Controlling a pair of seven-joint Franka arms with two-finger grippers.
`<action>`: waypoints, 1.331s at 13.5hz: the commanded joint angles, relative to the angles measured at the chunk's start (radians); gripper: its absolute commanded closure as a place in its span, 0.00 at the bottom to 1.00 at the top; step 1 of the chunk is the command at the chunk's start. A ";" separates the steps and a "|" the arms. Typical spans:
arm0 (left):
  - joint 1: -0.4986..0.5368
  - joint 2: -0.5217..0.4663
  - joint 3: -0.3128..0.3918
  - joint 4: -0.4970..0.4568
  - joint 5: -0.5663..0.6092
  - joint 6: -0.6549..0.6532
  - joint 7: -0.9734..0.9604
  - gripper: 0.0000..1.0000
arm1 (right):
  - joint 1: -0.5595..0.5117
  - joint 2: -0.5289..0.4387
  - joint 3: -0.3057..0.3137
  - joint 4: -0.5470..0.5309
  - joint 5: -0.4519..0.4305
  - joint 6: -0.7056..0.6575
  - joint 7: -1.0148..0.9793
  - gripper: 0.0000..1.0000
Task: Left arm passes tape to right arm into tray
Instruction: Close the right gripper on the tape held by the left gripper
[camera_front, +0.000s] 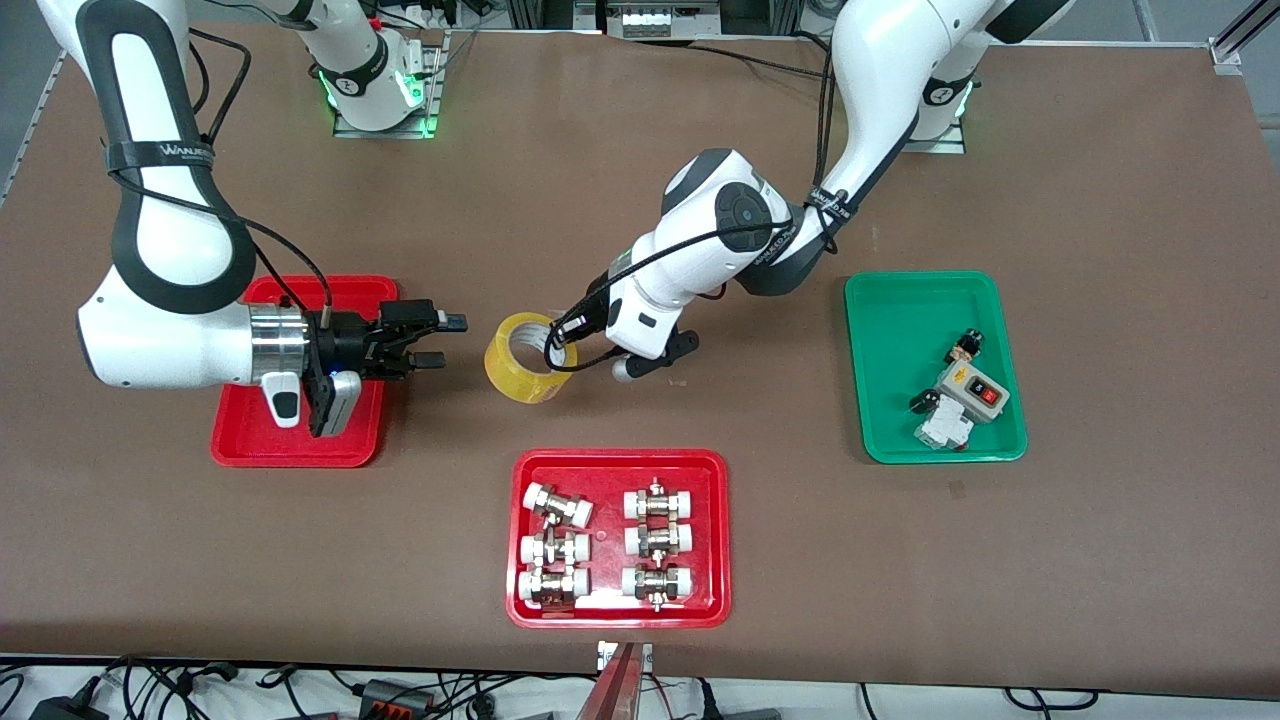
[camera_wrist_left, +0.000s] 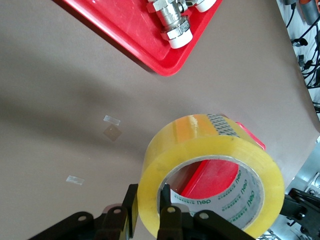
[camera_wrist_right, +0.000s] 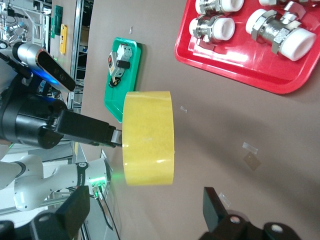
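The yellowish tape roll (camera_front: 522, 358) hangs in the air over the bare table, on its edge, between the two grippers. My left gripper (camera_front: 556, 352) is shut on the tape's wall, one finger inside the ring and one outside, as the left wrist view shows (camera_wrist_left: 150, 205) on the tape (camera_wrist_left: 210, 165). My right gripper (camera_front: 448, 340) is open and empty, over the table just past the plain red tray's (camera_front: 260, 440) rim, a short gap from the tape. In the right wrist view the tape (camera_wrist_right: 148, 137) sits ahead of the open right gripper (camera_wrist_right: 145, 215), not between its fingers.
A red tray with white-capped metal fittings (camera_front: 715, 540) lies nearer the front camera than the tape. A green tray (camera_front: 890, 340) with switch parts lies toward the left arm's end. Small tape scraps (camera_wrist_left: 112, 131) lie on the brown table.
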 joint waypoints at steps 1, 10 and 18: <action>-0.025 0.045 0.010 0.090 -0.002 0.002 -0.059 0.99 | 0.030 0.027 -0.002 0.022 0.026 0.037 -0.040 0.00; -0.055 0.069 0.033 0.127 -0.002 0.007 -0.100 0.97 | 0.038 0.050 -0.002 0.022 0.064 0.047 -0.088 0.00; -0.055 0.068 0.033 0.127 -0.004 0.007 -0.100 0.96 | 0.041 0.087 -0.002 0.049 0.093 0.062 -0.135 0.03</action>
